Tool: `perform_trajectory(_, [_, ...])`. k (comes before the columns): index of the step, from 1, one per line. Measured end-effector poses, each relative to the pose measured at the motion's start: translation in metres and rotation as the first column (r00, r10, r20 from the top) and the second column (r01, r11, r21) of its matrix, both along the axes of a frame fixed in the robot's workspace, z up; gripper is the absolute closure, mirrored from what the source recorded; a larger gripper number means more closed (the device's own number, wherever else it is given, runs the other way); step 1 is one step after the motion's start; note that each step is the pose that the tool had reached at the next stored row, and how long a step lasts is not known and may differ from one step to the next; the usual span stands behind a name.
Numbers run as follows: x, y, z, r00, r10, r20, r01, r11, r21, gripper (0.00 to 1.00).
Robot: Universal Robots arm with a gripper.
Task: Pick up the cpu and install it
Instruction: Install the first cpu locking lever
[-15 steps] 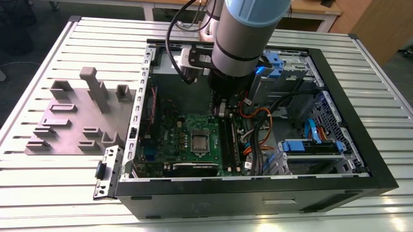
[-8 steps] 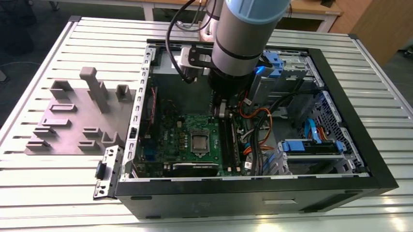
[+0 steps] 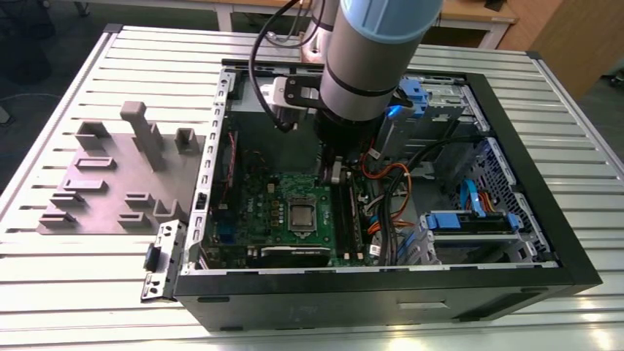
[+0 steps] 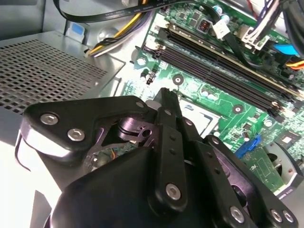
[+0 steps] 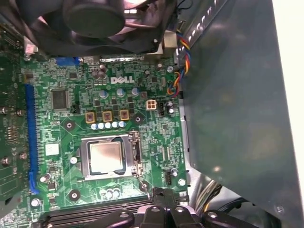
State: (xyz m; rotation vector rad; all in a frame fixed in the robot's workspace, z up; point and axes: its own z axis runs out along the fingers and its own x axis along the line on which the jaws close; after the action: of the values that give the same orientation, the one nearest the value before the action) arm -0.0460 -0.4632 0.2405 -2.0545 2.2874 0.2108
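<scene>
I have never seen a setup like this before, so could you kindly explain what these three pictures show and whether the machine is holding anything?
The grey column reaching down in the exterior view is a robot arm. It hangs over an open computer case that lies on a slatted metal table. On the exterior view's left, a grey fixture plate with upright blocks lies on the table.

The other two pictures come from cameras riding near the arm's wrist. The second wrist view looks past the black claw, whose fingers appear closed together with nothing visible between them. The first wrist view looks at the green motherboard. In its middle, the cpu, a small silver square, already sits inside the metal socket frame. Dark memory slots run beside it.
</scene>
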Motion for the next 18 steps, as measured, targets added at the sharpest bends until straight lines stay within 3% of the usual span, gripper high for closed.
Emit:
perform_trajectory(11, [-0.0003,-0.0157,-0.0005,1.0000,0.001,0.0000,-0.001,1.0000,0.0000,0.89])
perform_trajectory(18, [-0.0003,-0.0173,-0.0006,1.0000,0.001,0.0000,-0.001,1.0000,0.0000,0.89])
